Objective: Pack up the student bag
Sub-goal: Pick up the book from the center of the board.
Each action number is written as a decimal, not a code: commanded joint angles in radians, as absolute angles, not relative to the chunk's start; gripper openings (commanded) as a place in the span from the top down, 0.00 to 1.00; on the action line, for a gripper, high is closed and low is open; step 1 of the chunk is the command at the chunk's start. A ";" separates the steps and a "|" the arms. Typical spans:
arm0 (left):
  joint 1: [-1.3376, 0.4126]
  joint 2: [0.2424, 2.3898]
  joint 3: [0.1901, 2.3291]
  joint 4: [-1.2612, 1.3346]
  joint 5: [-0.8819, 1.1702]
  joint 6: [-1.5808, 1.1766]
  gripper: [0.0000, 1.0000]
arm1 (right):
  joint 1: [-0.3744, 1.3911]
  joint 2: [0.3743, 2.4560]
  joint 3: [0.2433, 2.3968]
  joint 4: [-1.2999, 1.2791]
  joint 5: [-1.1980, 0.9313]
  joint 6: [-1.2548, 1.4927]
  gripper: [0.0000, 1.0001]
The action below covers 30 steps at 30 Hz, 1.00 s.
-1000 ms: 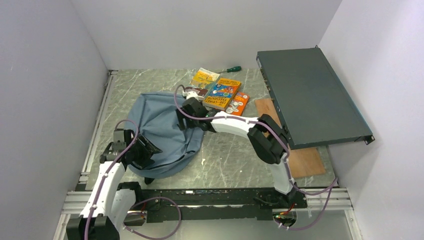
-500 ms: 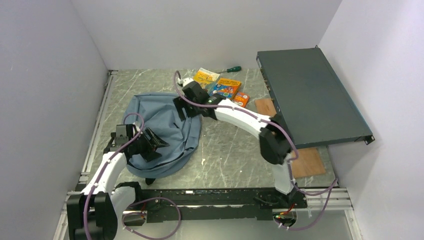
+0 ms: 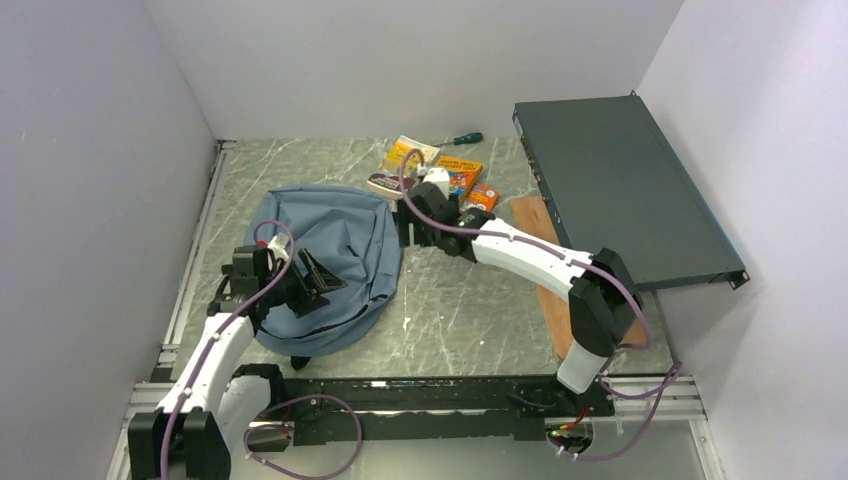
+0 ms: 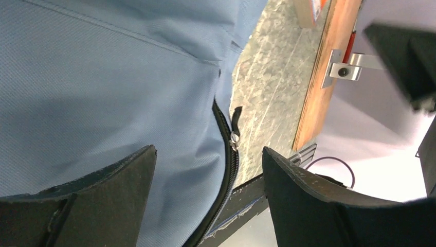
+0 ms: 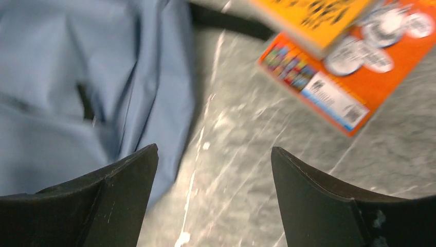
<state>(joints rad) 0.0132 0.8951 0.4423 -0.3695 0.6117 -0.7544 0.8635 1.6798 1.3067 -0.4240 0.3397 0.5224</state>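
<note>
Left end effector [image 4: 208, 154]: jaws have spread over the last second and now stand well apart and empty, above the student bag [image 3: 330, 240] by its zip [image 4: 224, 128], which looks shut here. Bag lies slumped on the worktop [image 3: 470, 300], left of centre. Right end effector [image 5: 213, 152]: wide open and empty, has swung off the bag towards the books [image 3: 457, 177]. Judgement: bag released, nothing packed yet.
</note>
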 commanded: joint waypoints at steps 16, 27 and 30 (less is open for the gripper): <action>-0.022 0.823 0.619 -0.468 0.692 -0.544 0.08 | 0.700 2.046 1.698 -0.567 0.825 1.016 0.13; -0.023 0.851 0.689 -0.526 0.713 -0.475 0.08 | 0.685 2.038 1.576 -0.431 0.790 1.139 0.13; -0.023 0.835 0.705 -0.544 0.709 -0.463 0.08 | 0.681 2.023 1.525 -0.388 0.802 1.200 0.13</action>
<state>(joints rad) -0.0196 0.8536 0.6510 -0.5270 0.6842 -0.5056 0.6880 2.0735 1.5764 -0.4770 0.7689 1.1061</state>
